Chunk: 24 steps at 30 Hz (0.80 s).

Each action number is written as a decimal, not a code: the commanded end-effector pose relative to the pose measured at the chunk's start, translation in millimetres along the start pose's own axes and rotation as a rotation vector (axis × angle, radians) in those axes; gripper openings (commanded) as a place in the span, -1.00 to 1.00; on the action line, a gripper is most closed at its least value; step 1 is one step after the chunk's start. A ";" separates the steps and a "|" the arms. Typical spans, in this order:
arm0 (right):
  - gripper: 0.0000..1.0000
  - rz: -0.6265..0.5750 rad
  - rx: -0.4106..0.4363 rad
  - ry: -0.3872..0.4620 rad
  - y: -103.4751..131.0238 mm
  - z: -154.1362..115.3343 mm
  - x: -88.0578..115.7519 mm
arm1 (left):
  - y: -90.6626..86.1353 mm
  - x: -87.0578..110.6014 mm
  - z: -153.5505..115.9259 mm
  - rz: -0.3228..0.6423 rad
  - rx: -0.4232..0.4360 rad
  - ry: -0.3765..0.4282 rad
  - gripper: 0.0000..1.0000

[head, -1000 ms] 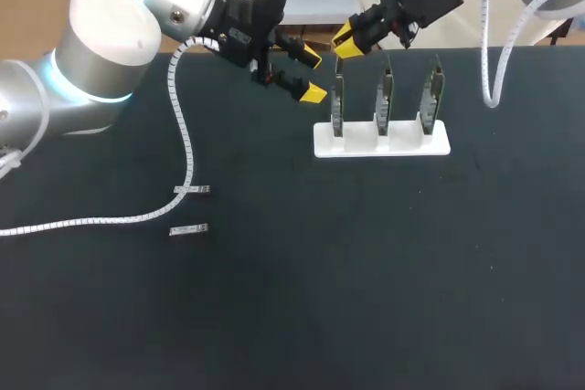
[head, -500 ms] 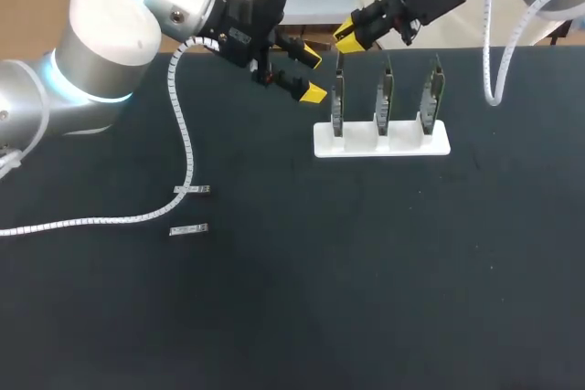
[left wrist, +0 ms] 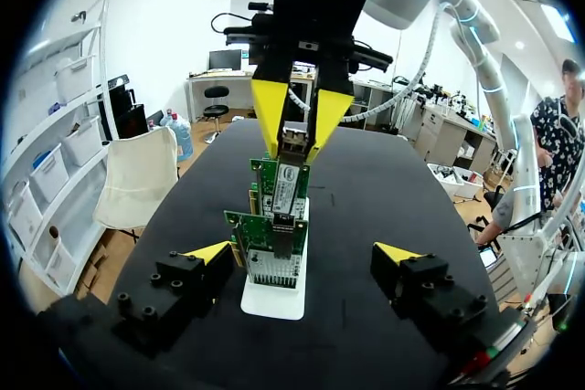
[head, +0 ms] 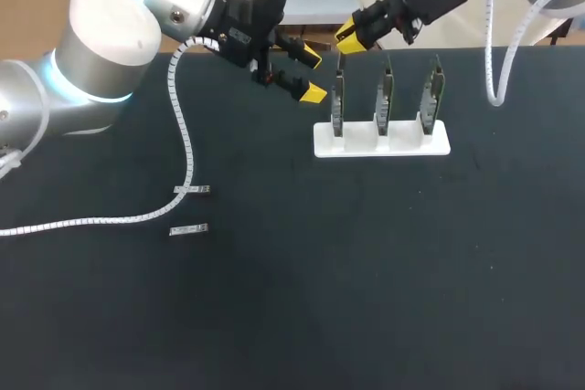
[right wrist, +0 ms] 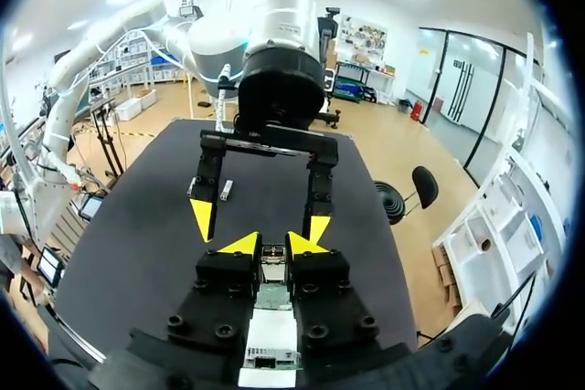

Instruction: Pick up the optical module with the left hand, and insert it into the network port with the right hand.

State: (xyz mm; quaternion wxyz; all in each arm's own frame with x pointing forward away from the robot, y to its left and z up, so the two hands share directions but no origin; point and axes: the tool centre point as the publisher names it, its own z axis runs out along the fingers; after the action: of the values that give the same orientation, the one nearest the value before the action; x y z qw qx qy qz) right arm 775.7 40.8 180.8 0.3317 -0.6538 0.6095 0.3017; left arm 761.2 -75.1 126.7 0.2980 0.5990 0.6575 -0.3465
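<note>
Over the last second the right gripper [head: 352,36] has risen a little, staying above the left card [head: 338,102] of the 3 that stand upright in the white stand [head: 402,143]. The left gripper [head: 312,75] has not moved: it hangs just left of that card with its fingers spread wide and nothing in them.

From this I judge that the pick-up and the hand-over are done and only the insertion remains. The small rise may be part of lining up with the port; I cannot tell.

The module [left wrist: 294,141] is clamped between the right gripper's 2 yellow tips, which press on it from both sides. It sits at the top edge of the left card. Whether it has entered the port at all does not show.

It is a small, narrow, silvery metal block, much slimmer than the green card under it, and held in line with that card.

2 similar silver pieces [head: 190,191] lie flat on the table, well apart from the stand, to the near left.
</note>
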 end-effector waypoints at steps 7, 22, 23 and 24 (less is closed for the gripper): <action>-1.00 0.013 -0.037 0.002 -2.4 -3.1 -1.5 | 2.4 -0.9 0.5 -0.001 0.005 0.005 1.00; -1.00 0.015 -0.056 0.008 -0.6 1.1 -1.9 | 2.4 -0.9 0.5 -0.001 0.005 0.005 1.00; -1.00 0.017 -0.057 0.010 -0.4 1.6 -1.5 | 2.4 -0.9 0.5 -0.001 0.005 0.005 1.00; -1.00 0.018 -0.058 0.012 -0.1 2.1 -1.0 | 2.4 -0.9 0.5 -0.001 0.005 0.005 1.00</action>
State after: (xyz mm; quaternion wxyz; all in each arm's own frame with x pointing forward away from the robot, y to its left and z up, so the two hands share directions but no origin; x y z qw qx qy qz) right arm 774.4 41.9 181.1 0.3079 -0.6590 0.6081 0.3181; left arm 761.2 -75.1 126.7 0.2981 0.5990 0.6575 -0.3465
